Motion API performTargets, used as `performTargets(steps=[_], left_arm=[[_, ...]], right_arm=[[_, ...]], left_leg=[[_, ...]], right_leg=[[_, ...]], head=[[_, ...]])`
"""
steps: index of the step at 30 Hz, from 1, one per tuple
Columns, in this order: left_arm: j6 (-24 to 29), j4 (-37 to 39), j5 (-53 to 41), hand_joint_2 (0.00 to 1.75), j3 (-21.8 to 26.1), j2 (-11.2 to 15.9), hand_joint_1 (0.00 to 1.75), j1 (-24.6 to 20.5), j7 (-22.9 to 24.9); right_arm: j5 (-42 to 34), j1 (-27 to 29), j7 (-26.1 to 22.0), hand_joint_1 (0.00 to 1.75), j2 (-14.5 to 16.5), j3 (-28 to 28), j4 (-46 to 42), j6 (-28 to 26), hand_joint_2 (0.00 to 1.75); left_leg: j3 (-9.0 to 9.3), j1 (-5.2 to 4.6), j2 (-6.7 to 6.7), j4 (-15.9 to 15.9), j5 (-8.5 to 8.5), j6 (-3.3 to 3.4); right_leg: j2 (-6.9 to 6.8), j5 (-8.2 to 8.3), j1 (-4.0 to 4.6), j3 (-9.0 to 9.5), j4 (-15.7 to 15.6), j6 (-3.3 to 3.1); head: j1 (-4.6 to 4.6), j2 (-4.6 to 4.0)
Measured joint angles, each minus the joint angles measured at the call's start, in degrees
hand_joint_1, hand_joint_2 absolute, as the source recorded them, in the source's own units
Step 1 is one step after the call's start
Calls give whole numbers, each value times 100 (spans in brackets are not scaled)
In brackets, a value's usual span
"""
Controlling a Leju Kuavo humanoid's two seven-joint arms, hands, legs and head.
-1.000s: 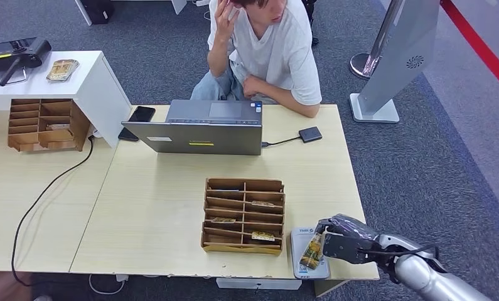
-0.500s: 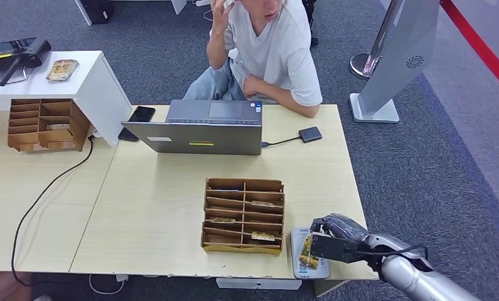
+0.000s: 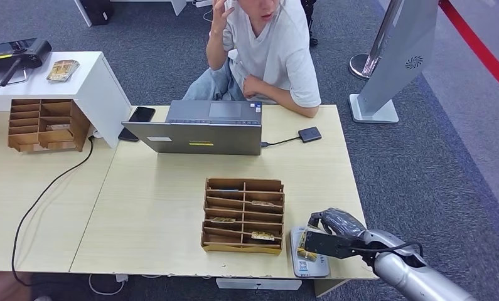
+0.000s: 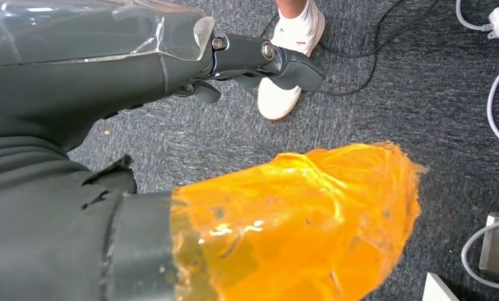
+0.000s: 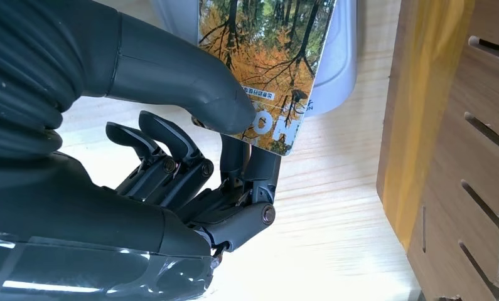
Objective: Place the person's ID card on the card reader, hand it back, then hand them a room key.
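Right hand (image 3: pixel 332 234) at the near right corner of the tabletop (image 3: pixel 159 207), pinching the ID card (image 5: pixel 268 69) between thumb and fingers — thumb (image 5: pixel 190 88) pressed on the printed face, darker fingers underneath; card shows an autumn-forest print; it sits over the card reader (image 3: pixel 306 263), the pale flat pad just right of the wooden card organiser (image 3: pixel 243 215); in the right wrist view the card overlaps the reader's rounded pale edge, but whether it lies flat on it or is held slightly above, cannot tell; card's long axis runs roughly away from the hand, out over the reader, free end pointing off from the thumb; step judged as placing the card on the reader, early in the task — hand-back and room key not done; person (image 3: pixel 268 50) sits at the far side of the tabletop behind the laptop (image 3: pixel 199 128), well apart from the card, so the return means a long reach forward from this right hand; left hand (image 4: pixel 259 59) hangs low over grey carpet, fingers seem loosely curled with nothing in them, though partly hidden so not certain; right arm is plainly the nearer one to card and reader.
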Motion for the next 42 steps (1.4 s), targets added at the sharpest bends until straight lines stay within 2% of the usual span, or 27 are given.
performTargets(steps=[16, 21, 27, 33, 42], left_arm=[[-15, 0, 45, 0, 0, 0, 0, 1, -37], [-82, 0, 64, 0, -3, 0, 0, 1, -5], [-519, 1, -5, 0, -113, 0, 0, 6, 382], [-973, 10, -51, 0, -287, 4, 0, 15, 850], [-1426, 33, -99, 0, -478, 7, 0, 21, 1370]], right_arm=[[90, -58, 15, 175, 85, 17, 100, -25, 175], [352, -65, 143, 175, 127, 17, 138, -218, 175], [719, -132, 174, 175, 339, 9, 439, -354, 175], [1032, -158, 49, 175, 678, -106, 820, -305, 175], [1174, -255, -77, 175, 1058, -319, 1137, -333, 175]], left_leg=[[12, 0, 0, 0, 2, -3], [13, 0, 0, 0, 2, -3], [14, 0, 0, 0, 2, -3], [10, 1, -1, -1, 2, -3], [8, 1, -1, -2, 2, -3]], right_leg=[[0, 1, 0, 12, 0, -1], [-1, 1, 0, 15, 0, 0], [-1, 1, 0, 16, 0, -1], [-2, 0, 1, 14, 1, -1], [-1, 0, 1, 13, 1, -1]], head=[[1, 0], [1, 0], [0, 0], [-1, 0], [1, 0]])
